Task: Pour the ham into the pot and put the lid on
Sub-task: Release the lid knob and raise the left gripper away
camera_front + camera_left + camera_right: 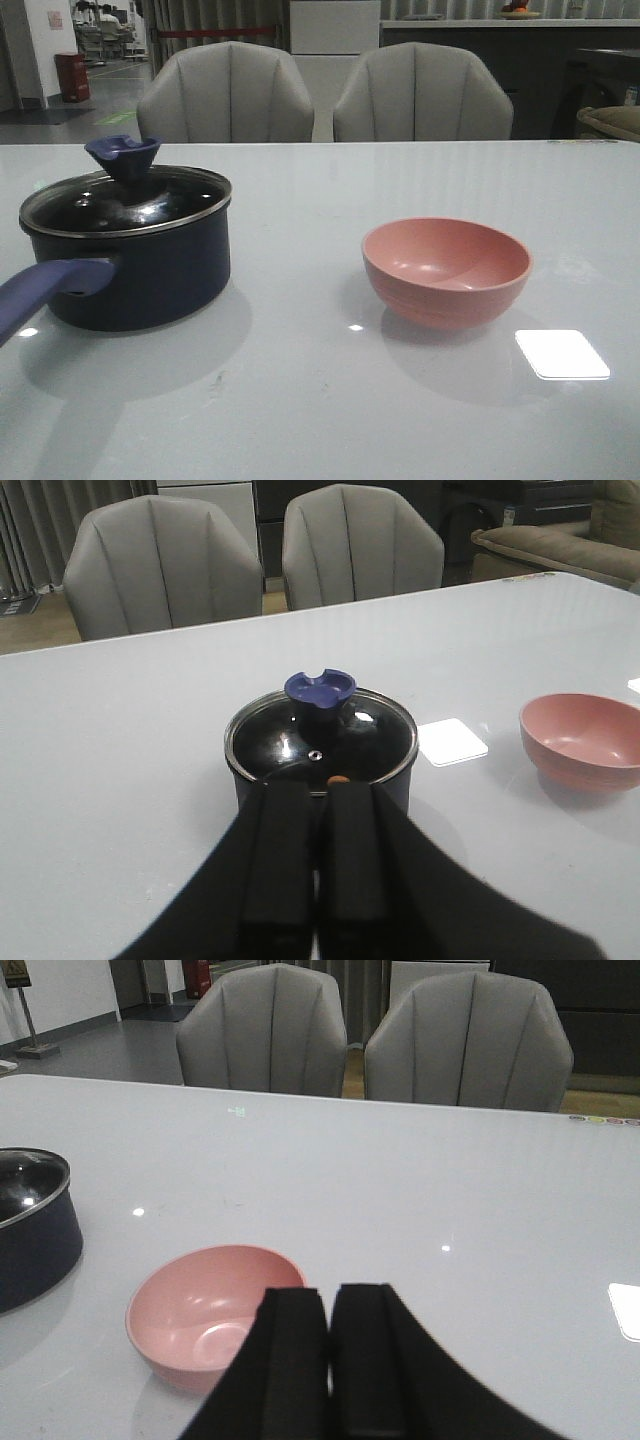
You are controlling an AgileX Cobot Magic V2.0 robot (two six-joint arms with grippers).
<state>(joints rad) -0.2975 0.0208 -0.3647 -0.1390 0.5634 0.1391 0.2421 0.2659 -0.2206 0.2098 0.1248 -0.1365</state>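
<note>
I see an empty pink bowl (446,270) on the pale table (320,400), two grey chairs (325,93) behind it.

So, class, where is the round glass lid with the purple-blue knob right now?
In the front view, the glass lid sits closed on the dark navy saucepan at the table's left, with the salmon-pink bowl to its right.

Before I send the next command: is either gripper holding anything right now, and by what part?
Nothing is held. The left gripper and right gripper are both shut on nothing. The lid sits on the pot; the bowl stands free.
</note>
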